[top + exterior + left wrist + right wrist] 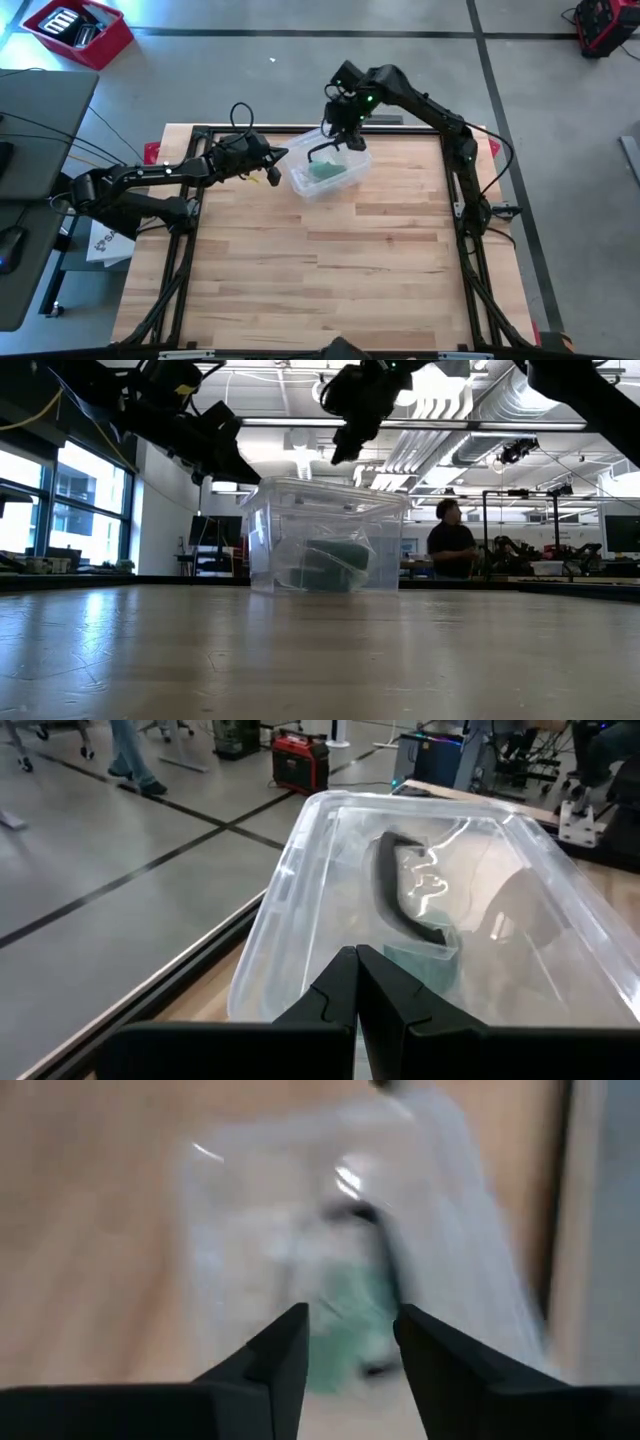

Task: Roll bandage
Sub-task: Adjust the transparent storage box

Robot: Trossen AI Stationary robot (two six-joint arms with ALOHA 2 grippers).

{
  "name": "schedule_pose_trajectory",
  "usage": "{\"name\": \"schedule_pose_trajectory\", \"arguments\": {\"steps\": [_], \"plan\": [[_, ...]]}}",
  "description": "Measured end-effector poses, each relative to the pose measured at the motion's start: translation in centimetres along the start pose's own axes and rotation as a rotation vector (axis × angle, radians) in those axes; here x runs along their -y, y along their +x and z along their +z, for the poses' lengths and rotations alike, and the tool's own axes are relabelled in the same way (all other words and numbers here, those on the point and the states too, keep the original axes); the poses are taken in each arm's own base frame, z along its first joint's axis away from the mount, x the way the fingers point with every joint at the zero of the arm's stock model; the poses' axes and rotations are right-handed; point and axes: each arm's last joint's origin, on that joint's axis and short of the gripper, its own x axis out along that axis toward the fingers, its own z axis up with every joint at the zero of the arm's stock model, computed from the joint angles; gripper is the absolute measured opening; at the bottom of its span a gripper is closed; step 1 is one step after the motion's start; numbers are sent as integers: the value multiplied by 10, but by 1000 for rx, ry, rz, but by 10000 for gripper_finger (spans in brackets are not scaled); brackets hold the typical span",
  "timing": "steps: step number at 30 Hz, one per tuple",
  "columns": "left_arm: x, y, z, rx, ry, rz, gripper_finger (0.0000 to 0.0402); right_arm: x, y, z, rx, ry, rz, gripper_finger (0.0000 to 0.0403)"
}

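Observation:
A clear plastic bin (330, 168) stands on the wooden table near its far edge; it also shows in the low view (325, 535). Inside lie a green bandage roll (325, 172) (335, 565) (420, 965) and a dark curved strip (395, 895). My left gripper (283, 155) (356, 982) is shut and points at the bin's left wall from the table's left. My right gripper (340, 128) (350, 1330) is open and empty above the bin, pointing down into it; it hangs over the bin's rim in the low view (355, 435). My left gripper has its shut fingertips (356, 960) right at the upper part of the bin's left wall (290, 910), coming level from the table's left. I cannot tell whether they touch it.
The bare wooden table top (330, 270) stretches from the bin to the near edge. A red crate (75, 30) stands on the floor beyond the table's far left. A person (450, 540) sits in the room behind the table.

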Motion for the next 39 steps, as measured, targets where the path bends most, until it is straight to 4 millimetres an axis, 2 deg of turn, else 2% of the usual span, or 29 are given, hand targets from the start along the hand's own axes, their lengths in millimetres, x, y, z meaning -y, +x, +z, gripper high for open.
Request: {"name": "schedule_pose_trajectory", "arguments": {"steps": [2,4,6,9,14,18,23,28,31,35,37,39], "plan": [[0,0,0,3,0,0,0,-2,-1,-6,91,-7,171,137],[0,0,0,2,-1,1,0,-4,8,-10,137,-28,285,129],[0,0,0,2,0,1,0,0,25,-17,122,-18,317,118],[0,0,-1,-8,-7,-6,0,12,51,-26,88,37,251,100],[0,0,-6,-60,-3,-5,0,38,64,-31,181,227,81,64],[0,0,-7,-67,-10,-5,0,38,81,-41,135,265,48,36],[0,0,-8,-78,-11,-2,0,28,71,-29,116,230,-25,7],[-4,0,-11,-106,10,47,0,9,21,-11,169,155,-138,2],[-9,0,-11,-112,34,81,0,4,7,-20,120,166,-119,0],[-21,1,-10,-114,86,144,0,5,6,-37,45,238,-56,0],[-29,1,-10,-120,107,189,0,5,17,-50,13,273,-22,0],[-36,0,-10,-125,114,212,0,4,40,-66,-36,317,18,0]]}}
